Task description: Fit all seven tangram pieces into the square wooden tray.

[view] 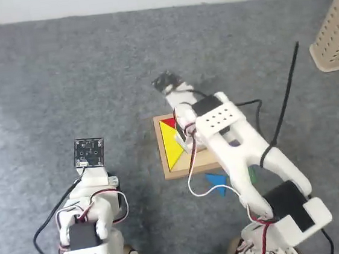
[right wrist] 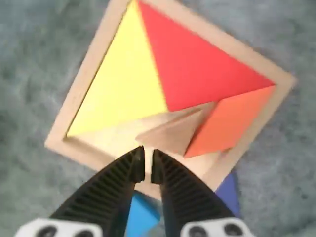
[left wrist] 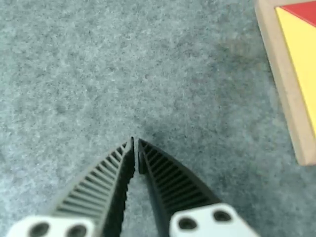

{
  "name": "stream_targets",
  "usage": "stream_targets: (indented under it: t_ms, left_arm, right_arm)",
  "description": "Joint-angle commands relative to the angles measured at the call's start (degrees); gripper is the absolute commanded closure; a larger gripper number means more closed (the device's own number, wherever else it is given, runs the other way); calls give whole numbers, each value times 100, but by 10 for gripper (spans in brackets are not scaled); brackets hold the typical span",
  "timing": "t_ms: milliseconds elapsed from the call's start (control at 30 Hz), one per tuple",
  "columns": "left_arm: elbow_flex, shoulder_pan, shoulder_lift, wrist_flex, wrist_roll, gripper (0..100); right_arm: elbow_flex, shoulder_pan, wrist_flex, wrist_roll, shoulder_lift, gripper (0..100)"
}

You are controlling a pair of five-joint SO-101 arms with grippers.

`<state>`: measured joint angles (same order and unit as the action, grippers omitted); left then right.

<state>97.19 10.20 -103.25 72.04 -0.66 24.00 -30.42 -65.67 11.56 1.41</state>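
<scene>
The square wooden tray (right wrist: 84,106) holds a large yellow triangle (right wrist: 123,89), a large red triangle (right wrist: 192,69), an orange piece (right wrist: 229,121) and a small wood-coloured triangle (right wrist: 173,133). My right gripper (right wrist: 147,160) hangs shut just above the tray's bare floor, beside the wood-coloured triangle, with nothing in it. A light blue piece (right wrist: 140,217) and a dark blue piece (right wrist: 228,192) lie on the carpet outside the tray. My left gripper (left wrist: 136,144) is shut over bare carpet, left of the tray's edge (left wrist: 279,79).
In the high view the right arm (view: 231,138) covers much of the tray (view: 167,166). A blue piece (view: 217,184) and a green piece (view: 253,176) lie by the tray's near side. A beige basket (view: 335,30) stands at the far right. Grey carpet lies all around.
</scene>
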Motion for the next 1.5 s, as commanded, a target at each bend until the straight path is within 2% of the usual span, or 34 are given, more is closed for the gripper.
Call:
stream_targets:
  t_ms: [0, 233, 433, 700, 900, 1100, 1333, 1467]
  left_arm:
    - [-66, 9, -97, 26, 44, 988]
    - [-66, 9, -97, 26, 44, 988]
    - [-66, 9, -97, 26, 44, 988]
    - [-66, 9, -97, 26, 44, 988]
    - [-66, 9, -97, 26, 44, 988]
    - [-66, 9, -97, 26, 44, 988]
    - [-66, 9, -97, 26, 44, 988]
    - [-66, 9, -97, 26, 44, 988]
  right_arm:
    - [88, -40, 365, 545, 338, 988]
    - [466, -66, 716, 1978, 347, 991]
    - [554, -48, 840, 2330, 338, 988]
    - [554, 242, 866, 2303, 277, 988]
    - [440, 251, 1068, 2268, -435, 991]
    - [105, -4, 734, 1881, -796, 991]
    - [79, -690, 655, 1204, -497, 991]
    - [35, -514, 716, 747, -189, 991]
